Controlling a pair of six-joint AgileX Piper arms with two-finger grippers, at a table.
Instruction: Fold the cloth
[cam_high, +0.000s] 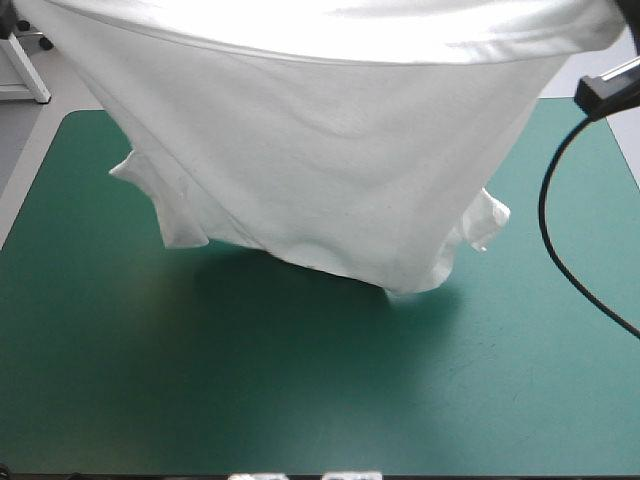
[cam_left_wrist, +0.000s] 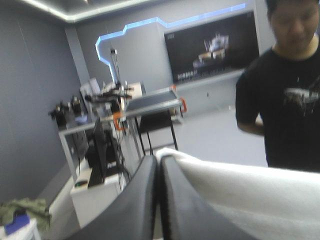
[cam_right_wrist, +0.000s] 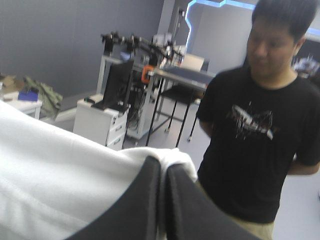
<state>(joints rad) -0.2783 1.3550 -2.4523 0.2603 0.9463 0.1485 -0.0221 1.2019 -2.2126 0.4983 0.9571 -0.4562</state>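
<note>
**A:** Both arms are up high. The left gripper (cam_left_wrist: 160, 161) and right gripper (cam_right_wrist: 162, 166) have their black fingers pinched almost together on the white short-sleeved cloth T-shirt (cam_high: 330, 170), one at each end of its top edge.

**B:** So it hangs like a curtain below them, long axis side to side over the teal-green tabletop (cam_high: 300, 400). The lowest fold is near the middle and neither arm is nearer. No containers in view

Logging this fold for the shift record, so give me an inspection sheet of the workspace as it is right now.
Surface: teal-green cover, shadowed beneath the cloth.
Job's things: T-shirt lifted, hanging spread, sleeves dangling, lowest hem near the cover.
Clutter: nothing seen.
Grippers: left gripper and right gripper both shut on the T-shirt's upper edge.
Cables: only the robot's own.
Surroundings: a person in a black T-shirt, lab desks and equipment.
</note>
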